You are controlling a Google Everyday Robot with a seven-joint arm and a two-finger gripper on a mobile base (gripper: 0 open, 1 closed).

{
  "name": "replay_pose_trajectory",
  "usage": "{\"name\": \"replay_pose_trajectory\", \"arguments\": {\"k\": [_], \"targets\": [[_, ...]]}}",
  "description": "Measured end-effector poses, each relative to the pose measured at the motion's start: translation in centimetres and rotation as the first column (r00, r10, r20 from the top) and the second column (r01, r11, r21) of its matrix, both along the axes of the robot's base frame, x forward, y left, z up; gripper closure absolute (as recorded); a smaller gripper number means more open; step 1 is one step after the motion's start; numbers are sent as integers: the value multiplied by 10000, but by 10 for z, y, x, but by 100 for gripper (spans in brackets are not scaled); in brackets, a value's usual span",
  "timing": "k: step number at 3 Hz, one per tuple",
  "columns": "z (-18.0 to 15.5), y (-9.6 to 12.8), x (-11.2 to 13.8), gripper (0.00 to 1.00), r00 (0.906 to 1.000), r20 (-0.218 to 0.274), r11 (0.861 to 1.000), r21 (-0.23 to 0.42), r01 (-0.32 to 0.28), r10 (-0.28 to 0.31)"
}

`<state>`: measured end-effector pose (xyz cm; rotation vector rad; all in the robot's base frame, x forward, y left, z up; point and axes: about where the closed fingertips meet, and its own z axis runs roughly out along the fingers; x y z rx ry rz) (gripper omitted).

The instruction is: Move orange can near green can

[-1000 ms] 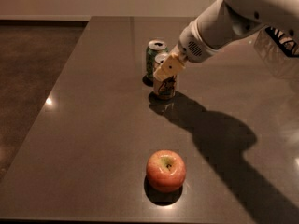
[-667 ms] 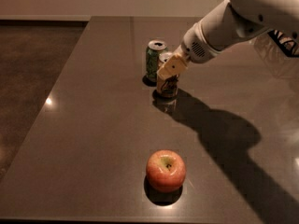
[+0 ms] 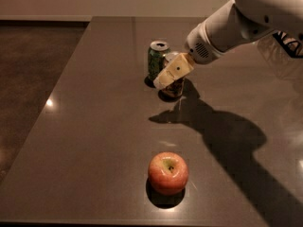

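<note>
The orange can (image 3: 176,88) stands on the dark table (image 3: 94,126), just right of and in front of the green can (image 3: 157,60), almost touching it. My gripper (image 3: 171,76) comes in from the upper right on the white arm and is open around the orange can. One cream finger (image 3: 173,71) lies across the can's front and hides most of its body; the other finger is hidden behind it. The can's silver top shows above the finger.
A red-yellow apple (image 3: 168,173) sits near the table's front edge, well in front of the cans. The arm's shadow falls across the table's right side. The table's left edge borders a darker floor.
The gripper and the orange can have shifted slightly to the right, staying beside the green can. The green can and the apple have not moved.
</note>
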<state>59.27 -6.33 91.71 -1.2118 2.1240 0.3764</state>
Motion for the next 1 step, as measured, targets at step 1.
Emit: {"name": "replay_pose_trajectory", "arguments": {"k": [1], "targets": [[0,0,0,0,10000,0,10000,0,-1,1]]}}
